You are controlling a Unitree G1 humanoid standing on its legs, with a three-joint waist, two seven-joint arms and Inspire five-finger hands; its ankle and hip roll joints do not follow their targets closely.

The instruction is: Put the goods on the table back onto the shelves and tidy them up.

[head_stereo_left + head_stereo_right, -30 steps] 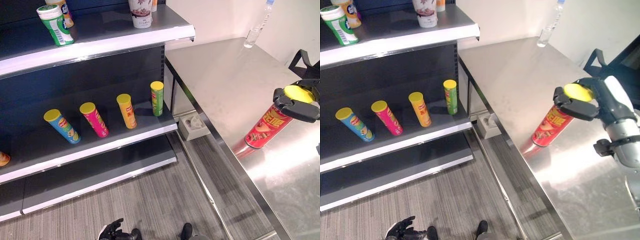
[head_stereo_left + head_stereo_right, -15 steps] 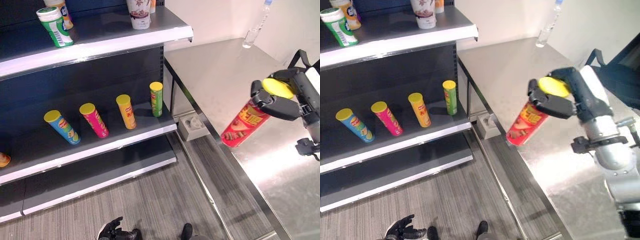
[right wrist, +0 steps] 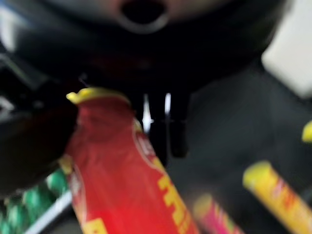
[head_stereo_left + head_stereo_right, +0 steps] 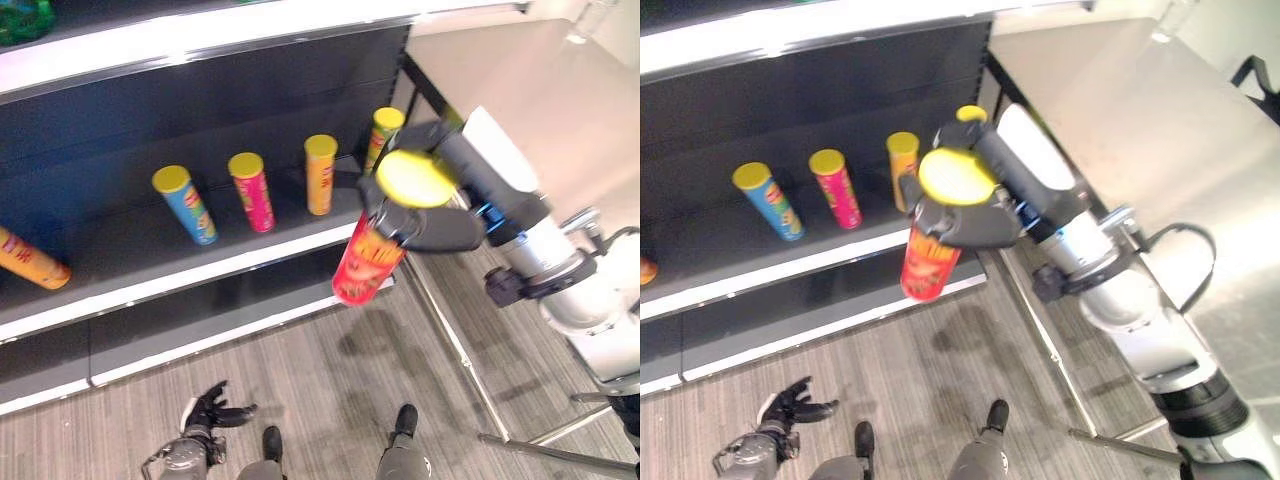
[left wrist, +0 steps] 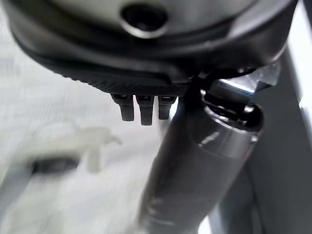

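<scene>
Carry step — right hand curled round red crisp tube near yellow lid, held over floor before middle shelf. Next: stand it beside green tube. Left hand low, fingers spread, idle.

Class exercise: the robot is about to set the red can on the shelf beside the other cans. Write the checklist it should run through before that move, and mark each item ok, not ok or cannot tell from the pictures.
1. Red can held firmly: ok; the right hand is curled round it just under its yellow lid.
2. Can clear of the floor and shelf: ok; it hangs in front of the shelf edge.
3. Can upright: not ok; it tilts, bottom end toward the shelf.
4. Free place on the shelf: ok; bare stretch left of the blue can.
5. Standing cans out of the path: cannot tell; the green can sits just behind the hand.
6. Left hand out of the way: ok; low by the floor.
</scene>
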